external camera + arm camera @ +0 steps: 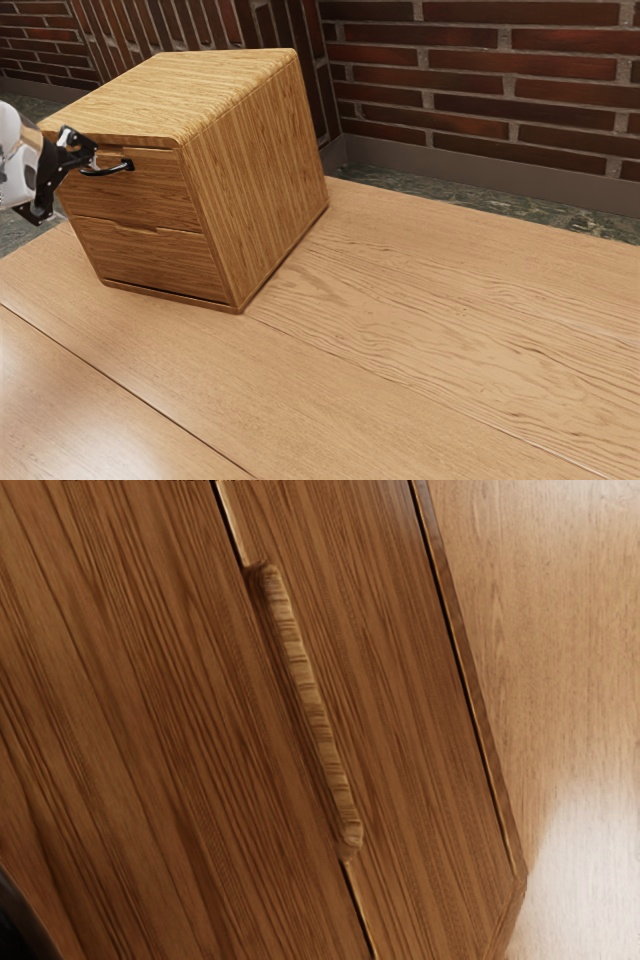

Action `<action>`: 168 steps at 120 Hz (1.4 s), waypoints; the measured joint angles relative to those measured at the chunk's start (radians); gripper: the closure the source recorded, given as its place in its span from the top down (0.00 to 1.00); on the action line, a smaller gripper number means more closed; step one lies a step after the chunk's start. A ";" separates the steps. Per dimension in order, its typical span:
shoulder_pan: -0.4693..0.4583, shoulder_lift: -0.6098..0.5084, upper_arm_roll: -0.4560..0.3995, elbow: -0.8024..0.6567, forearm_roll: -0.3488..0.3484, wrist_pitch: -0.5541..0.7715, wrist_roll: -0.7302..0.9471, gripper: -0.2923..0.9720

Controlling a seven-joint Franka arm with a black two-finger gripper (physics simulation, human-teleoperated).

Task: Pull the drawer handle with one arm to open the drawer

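A two-drawer wooden cabinet (215, 140) sits on a wood-grain table (430, 330), with a red brick wall (480, 70) behind it. The black gripper (112, 165) is at the cabinet's upper drawer (135, 197); I cannot tell how far open it is or whether it grips anything.

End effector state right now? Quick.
End effector: cannot be told whether open or closed; it is at the front of the top drawer.

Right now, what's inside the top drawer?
Nothing inside shows: the top drawer looks shut, and its wooden front covers whatever it holds. The tool sits at that front.
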 joint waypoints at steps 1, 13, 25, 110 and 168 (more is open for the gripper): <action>0.000 0.001 0.000 0.000 0.000 0.001 0.000 0.77; -0.004 0.015 0.000 0.000 0.000 0.011 0.000 0.77; -0.003 0.016 0.000 -0.001 -0.001 0.020 0.001 0.77; -0.025 -0.059 0.021 -0.070 0.017 0.027 0.009 0.77; -0.038 -0.169 0.024 -0.150 0.071 -0.004 0.027 0.77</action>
